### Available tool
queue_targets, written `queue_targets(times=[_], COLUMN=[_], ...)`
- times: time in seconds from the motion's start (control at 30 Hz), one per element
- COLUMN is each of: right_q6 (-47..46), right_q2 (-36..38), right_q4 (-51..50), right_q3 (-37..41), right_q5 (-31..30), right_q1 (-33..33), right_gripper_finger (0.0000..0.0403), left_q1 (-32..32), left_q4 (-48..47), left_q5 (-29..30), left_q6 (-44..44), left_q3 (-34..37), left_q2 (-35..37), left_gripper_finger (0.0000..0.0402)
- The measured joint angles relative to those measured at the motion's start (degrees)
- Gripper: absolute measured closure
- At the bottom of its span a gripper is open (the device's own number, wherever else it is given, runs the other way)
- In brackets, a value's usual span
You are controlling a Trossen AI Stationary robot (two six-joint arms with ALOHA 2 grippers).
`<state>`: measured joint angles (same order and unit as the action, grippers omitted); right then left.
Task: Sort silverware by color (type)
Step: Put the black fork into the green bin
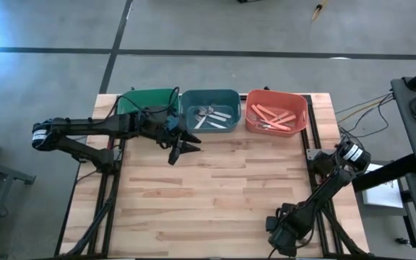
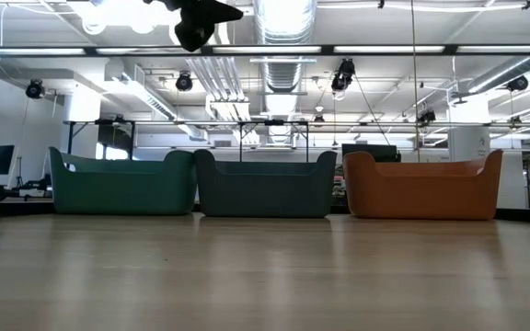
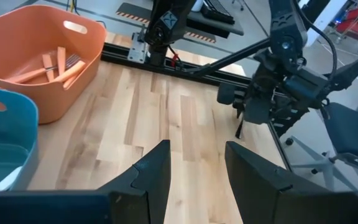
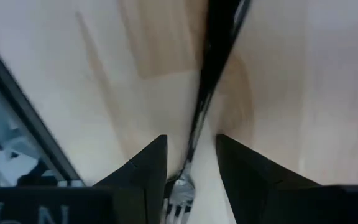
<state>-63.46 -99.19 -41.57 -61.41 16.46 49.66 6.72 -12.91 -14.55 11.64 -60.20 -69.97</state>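
A black fork [image 4: 199, 134] is seen closest of all, between the two dark fingers of the right gripper [image 4: 191, 168] in the right wrist view, its tines near the finger bases and its handle running out over the pale wood. The fingers stand slightly apart on either side of it; whether they actually press on it cannot be told. In the high view the right gripper [image 1: 282, 235] is found low at the near right corner of the wooden table [image 1: 215, 195], well apart from the bins.

The left gripper [image 1: 184, 147] is held above the table just in front of the blue bin [image 1: 209, 110], with its fingers spread and nothing between them. In the left wrist view only bare wood is seen between those fingers [image 3: 157, 171].

Three bins stand in a row along the far edge of the table. The green bin [image 1: 147, 101] is on the left; its contents are hidden by the left arm. Cutlery with white handles lies in the blue bin in the middle. Cutlery with orange-pink handles [image 1: 273, 117] lies in the orange bin [image 1: 276, 111] on the right, and is also seen in the left wrist view [image 3: 55, 65].
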Motion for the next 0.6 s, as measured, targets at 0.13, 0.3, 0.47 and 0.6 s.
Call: queue_targets(times=[0.13,0.3,0.47,0.6], right_q6=[-0.4,-2.3,-3.9,-6.3], right_q2=[-0.1,0.0,-0.1,-0.2], right_q4=[0.4,0.9,0.3,-0.1], right_q3=[1.1,2.2,2.4,2.5], right_q5=[-0.2,-1.3,-2.2,-2.8], right_q1=[0.0,0.0,0.0,-0.1], right_gripper_finger=[0.0271,0.0280,0.0329,0.0383], left_q1=[-0.3,-0.3,-0.3,-0.3], left_q4=[0.0,0.0,0.0,0.0], left_q5=[0.1,0.3,0.4,0.5], left_q6=[0.4,0.9,1.1,1.1], left_q3=[0.0,0.0,0.0,0.0], left_q2=[0.0,0.0,0.0,0.0], left_gripper_finger=[0.0267,0.0267,0.0267,0.0267])
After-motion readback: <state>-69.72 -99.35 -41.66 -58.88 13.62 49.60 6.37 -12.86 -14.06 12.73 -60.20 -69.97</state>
